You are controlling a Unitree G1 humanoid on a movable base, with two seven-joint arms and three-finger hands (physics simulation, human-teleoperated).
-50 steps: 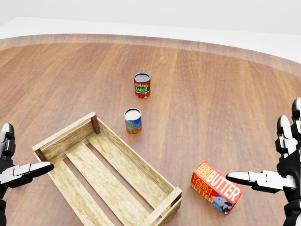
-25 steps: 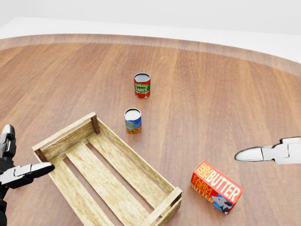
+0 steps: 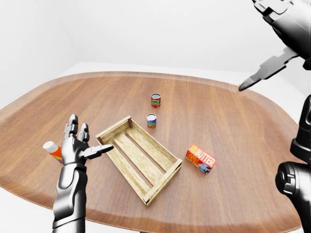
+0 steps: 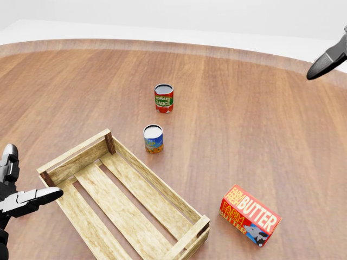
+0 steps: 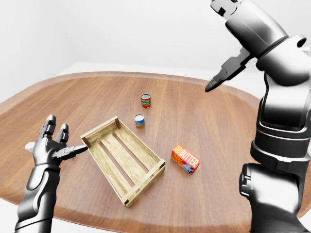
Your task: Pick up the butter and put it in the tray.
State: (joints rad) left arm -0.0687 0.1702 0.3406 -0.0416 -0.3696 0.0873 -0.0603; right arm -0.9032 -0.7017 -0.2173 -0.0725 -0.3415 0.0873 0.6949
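My right hand (image 5: 228,48) is up high at the top right of the right-eye view, fingers spread, gripping nothing, well above the bench (image 3: 233,121). My left hand (image 3: 80,145) is open too, upright over the bench's left side, just beside the tray's near-left corner, empty.

The butter (image 4: 249,215) lies on its side on the wood at the lower right of the head view, red-and-orange carton with the label facing up, just beside the tray's (image 4: 81,157) right-hand end but apart from it. The tray is a slatted wooden crate lying diagonally, with nothing in it. Two cans stand farther up the head view: a tomato sauce can (image 4: 164,98) and a blue-labelled can (image 4: 153,138), the latter near the tray's upper rim. In the left-eye view something white and orange (image 3: 52,148) peeks out behind my left hand; I can't make out what it is.

So the pickup hasn't begun, as I read it: I'm at the reach. The right hand looks the natural choice, being on the carton's side. Next it needs to come down over the butter, fingers straddling the carton's narrow width, then close, lift clear of the tray's end wall and carry left.
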